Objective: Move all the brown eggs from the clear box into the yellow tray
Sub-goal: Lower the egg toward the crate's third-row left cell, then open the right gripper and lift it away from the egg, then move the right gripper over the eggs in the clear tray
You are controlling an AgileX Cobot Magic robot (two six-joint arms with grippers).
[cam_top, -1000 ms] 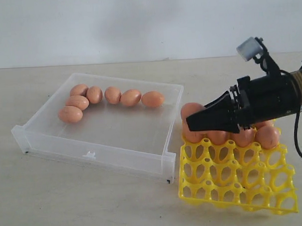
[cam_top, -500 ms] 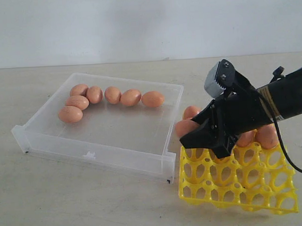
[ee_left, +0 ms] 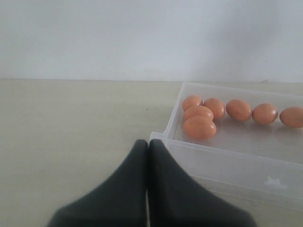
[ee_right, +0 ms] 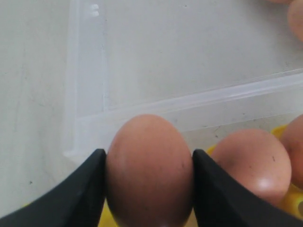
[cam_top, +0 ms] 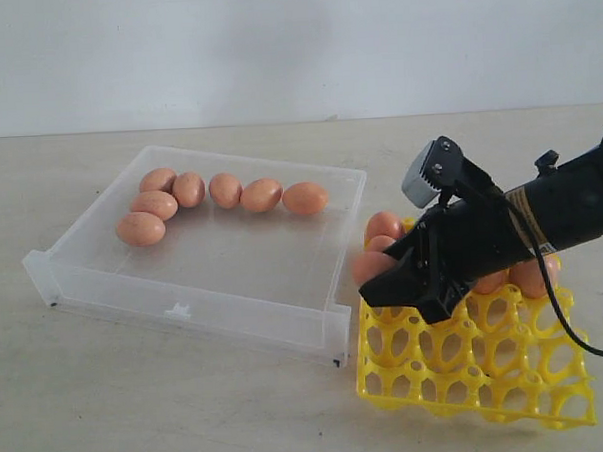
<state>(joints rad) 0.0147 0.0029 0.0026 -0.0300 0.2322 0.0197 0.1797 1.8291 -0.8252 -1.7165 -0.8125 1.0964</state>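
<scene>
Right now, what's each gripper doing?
Left gripper: shut, holding nothing.
Right gripper: shut on an egg.

1. Table (cam_top: 139,393): pale beige top, matte, flat. Bare to left of and in front of item 2. Carries 2 items directly.
2. Clear box (cam_top: 184,296): transparent plastic, rect., low walls, small tab on front wall. Sits flat on table.
3. Yellow tray (cam_top: 429,393): open lattice, round cells. On table just beside box's front right corner; touching or not, can't tell. Far edge mostly hidden.
</scene>
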